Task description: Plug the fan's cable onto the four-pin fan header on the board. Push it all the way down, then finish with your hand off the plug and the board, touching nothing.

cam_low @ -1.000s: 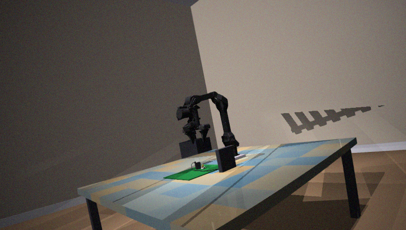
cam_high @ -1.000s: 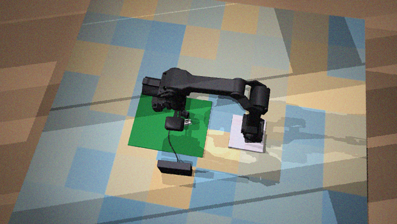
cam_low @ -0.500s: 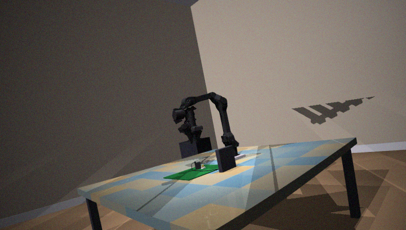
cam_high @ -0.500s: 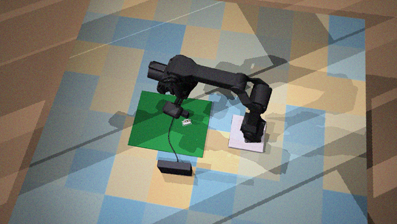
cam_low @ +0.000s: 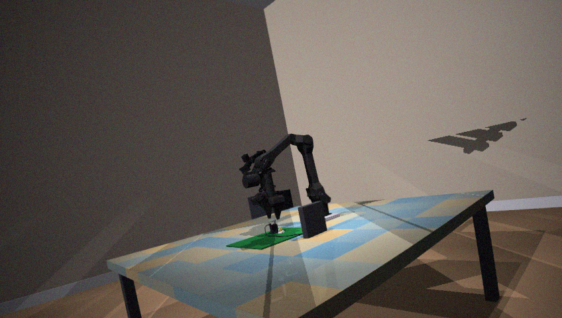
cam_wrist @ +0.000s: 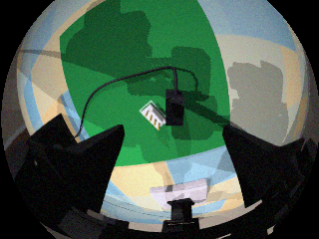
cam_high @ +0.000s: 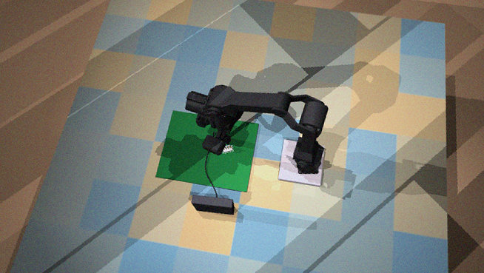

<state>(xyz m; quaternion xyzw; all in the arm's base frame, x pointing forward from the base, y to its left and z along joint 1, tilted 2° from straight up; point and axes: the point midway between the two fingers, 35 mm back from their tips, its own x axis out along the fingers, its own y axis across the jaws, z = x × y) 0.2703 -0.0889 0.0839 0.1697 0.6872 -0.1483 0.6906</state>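
The black plug stands on the green board, beside the white four-pin header and off its pins. In the wrist view the plug's lower left edge is close to the header's right corner; whether they touch I cannot tell. The thin black cable runs from the plug to the dark fan block. My gripper is wide open and empty, above the plug and header. In the top view the arm hides the plug.
The fan block stands beside the board's edge on the patchwork table. The arm's pale base plate lies on the other side of the board from the plug's cable bend. A dark pedestal stands behind the table.
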